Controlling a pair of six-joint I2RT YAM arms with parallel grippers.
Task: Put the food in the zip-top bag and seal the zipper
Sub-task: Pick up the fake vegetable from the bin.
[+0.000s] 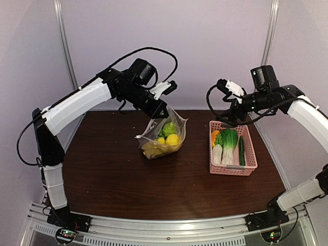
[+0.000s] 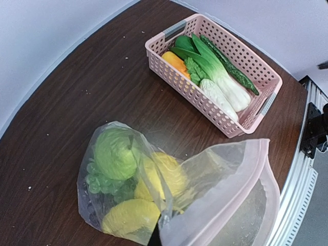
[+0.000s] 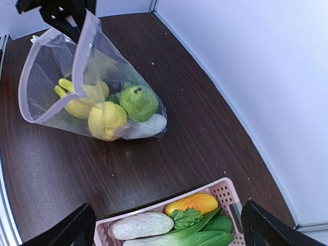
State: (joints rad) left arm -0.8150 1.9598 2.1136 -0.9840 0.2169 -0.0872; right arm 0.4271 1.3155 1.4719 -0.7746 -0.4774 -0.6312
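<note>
Over dark table (image 1: 113, 174), left pincer (image 1: 161, 109) pinches zip-top bag (image 1: 173, 123) rim; right pincer (image 3: 169, 228) hangs spread wide above pink basket (image 1: 251, 154).

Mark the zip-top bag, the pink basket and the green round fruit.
zip-top bag (image 3: 105, 62): right wrist view, clear upper wall.
pink basket (image 2: 195, 91): left wrist view, near slatted wall.
green round fruit (image 3: 138, 101): right wrist view, its middle.

bright, even, soft light from overhead; no hard shadows. faint soft shadow on table (image 1: 102, 169) under zip-top bag (image 1: 163, 134), below left gripper (image 1: 160, 110). bag film nearest left wrist cam blurred w/ pale glare. right gripper (image 3: 168, 210) fingers (image 3: 66, 233) dark, out of focus. wrist views bend at edges. top view sharp.
</note>
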